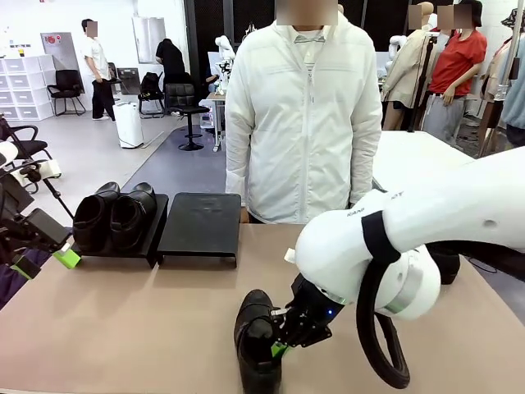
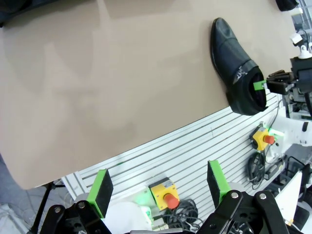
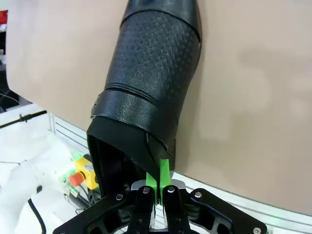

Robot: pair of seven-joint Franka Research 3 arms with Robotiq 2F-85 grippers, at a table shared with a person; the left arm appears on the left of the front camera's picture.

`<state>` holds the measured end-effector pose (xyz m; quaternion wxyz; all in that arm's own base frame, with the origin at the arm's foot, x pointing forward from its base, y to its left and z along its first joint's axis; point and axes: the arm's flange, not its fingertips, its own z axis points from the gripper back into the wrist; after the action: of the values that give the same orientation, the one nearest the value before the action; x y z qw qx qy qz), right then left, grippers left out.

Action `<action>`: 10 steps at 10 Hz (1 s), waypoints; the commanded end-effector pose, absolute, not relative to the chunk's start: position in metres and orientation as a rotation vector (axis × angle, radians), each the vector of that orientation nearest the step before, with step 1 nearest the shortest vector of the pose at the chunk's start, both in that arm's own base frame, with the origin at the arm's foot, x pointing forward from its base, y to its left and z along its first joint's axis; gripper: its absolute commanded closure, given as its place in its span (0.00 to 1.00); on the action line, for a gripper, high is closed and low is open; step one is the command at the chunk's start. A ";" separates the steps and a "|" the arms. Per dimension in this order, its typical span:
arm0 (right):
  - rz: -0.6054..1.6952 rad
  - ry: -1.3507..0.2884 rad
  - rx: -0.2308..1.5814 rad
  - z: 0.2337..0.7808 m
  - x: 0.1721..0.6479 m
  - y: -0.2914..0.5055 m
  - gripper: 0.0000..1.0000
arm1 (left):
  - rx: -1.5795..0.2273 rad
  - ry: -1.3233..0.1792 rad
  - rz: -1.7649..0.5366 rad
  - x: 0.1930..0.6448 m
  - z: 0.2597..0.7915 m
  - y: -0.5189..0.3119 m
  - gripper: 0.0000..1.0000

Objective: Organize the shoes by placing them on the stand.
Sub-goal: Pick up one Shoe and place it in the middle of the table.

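Observation:
Two black shoes (image 1: 90,217) (image 1: 133,213) stand side by side on the left panel of the stand (image 1: 201,226); its right panel is bare. Another black shoe (image 1: 256,341) (image 2: 236,73) (image 3: 151,83) lies at the table's near edge, heel toward me and just past the edge. My right gripper (image 1: 279,346) (image 2: 265,86) (image 3: 159,184) is shut on the rim of that shoe's heel opening. At the table's left edge, beside the stand, my left gripper (image 1: 45,261) (image 2: 158,187) is open and holds nothing.
A person in a white jacket (image 1: 303,123) stands at the far side, behind the stand. A dark shape (image 1: 447,264) is partly hidden behind my right arm. Below the table's near edge are emergency-stop boxes (image 2: 165,194) and cables. The tan tabletop (image 1: 148,320) lies bare between stand and shoe.

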<state>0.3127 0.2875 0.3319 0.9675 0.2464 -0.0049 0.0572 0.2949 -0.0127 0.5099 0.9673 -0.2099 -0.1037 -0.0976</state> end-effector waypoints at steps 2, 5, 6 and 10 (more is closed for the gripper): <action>0.096 -0.074 0.582 0.328 0.328 0.291 1.00 | -0.419 -0.204 -0.201 0.295 0.511 -0.010 0.00; 0.090 -0.060 0.587 0.326 0.336 0.290 0.58 | -0.419 -0.204 -0.201 0.295 0.511 -0.010 0.00; 0.102 -0.061 0.585 0.326 0.336 0.290 0.00 | -0.419 -0.204 -0.201 0.295 0.511 -0.010 0.00; 0.152 -0.022 0.616 0.345 0.332 0.275 0.00 | -0.419 -0.204 -0.201 0.295 0.511 -0.010 0.00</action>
<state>0.3315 0.2874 0.3363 0.9585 0.2785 -0.0172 0.0586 0.2949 -0.0128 0.5098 0.9673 -0.2099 -0.1037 -0.0976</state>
